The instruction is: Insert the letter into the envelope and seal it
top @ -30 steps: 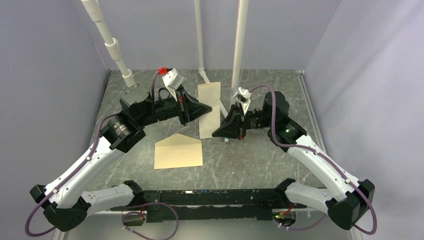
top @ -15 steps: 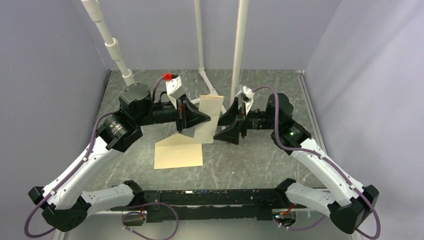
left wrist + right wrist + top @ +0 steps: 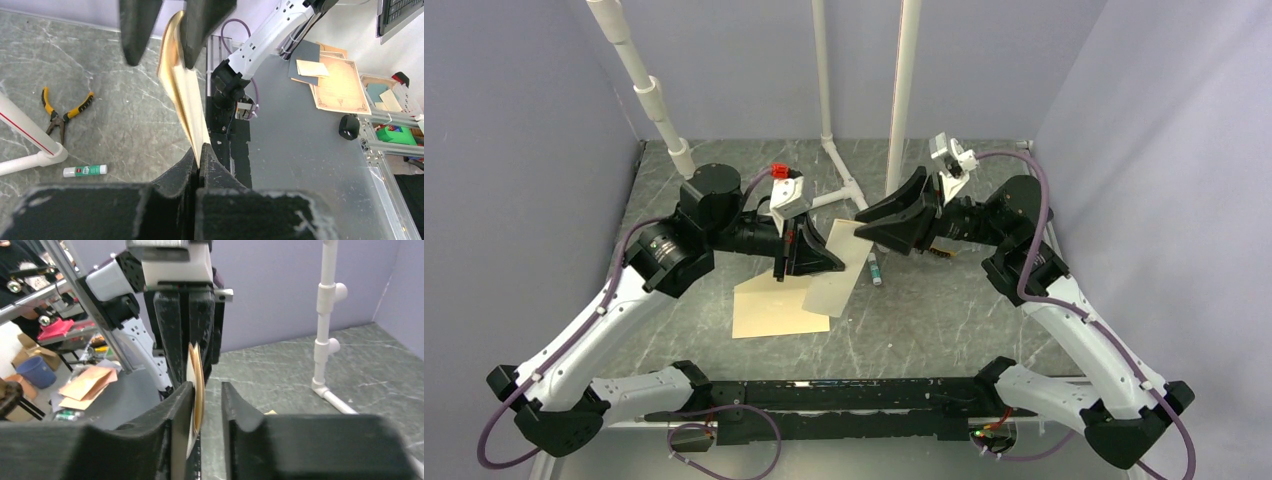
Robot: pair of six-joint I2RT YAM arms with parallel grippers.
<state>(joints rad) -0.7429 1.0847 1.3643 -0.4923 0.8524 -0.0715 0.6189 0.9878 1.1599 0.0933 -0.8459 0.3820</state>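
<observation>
Two pincers meet at one sheet in the top view: the left pincer (image 3: 836, 266) is clamped on the letter (image 3: 836, 292), holding it tilted above the desk (image 3: 944, 310), and the right pincer (image 3: 864, 222) sits at the letter's far upper edge. The envelope (image 3: 764, 312) lies flat on the desk, partly under the letter's low end. A glue stick (image 3: 875, 268) lies just beside the letter, on the right arm's side. From the left wrist, the left pincer (image 3: 198, 165) has its jaws pressed together on the near edge of the letter (image 3: 182, 85), which is seen edge-on and bowed. The letter's far edge runs up between the parted fingers of the right pincer (image 3: 162, 60). The glue stick (image 3: 85, 170) and a pair of pliers (image 3: 65, 112) lie on the desk below the letter. From the right wrist, the right pincer (image 3: 206, 395) stands partly open around the edge of the letter (image 3: 197, 380), not clamped on it. The left pincer (image 3: 190, 340) grips the sheet's other end, beyond.
</observation>
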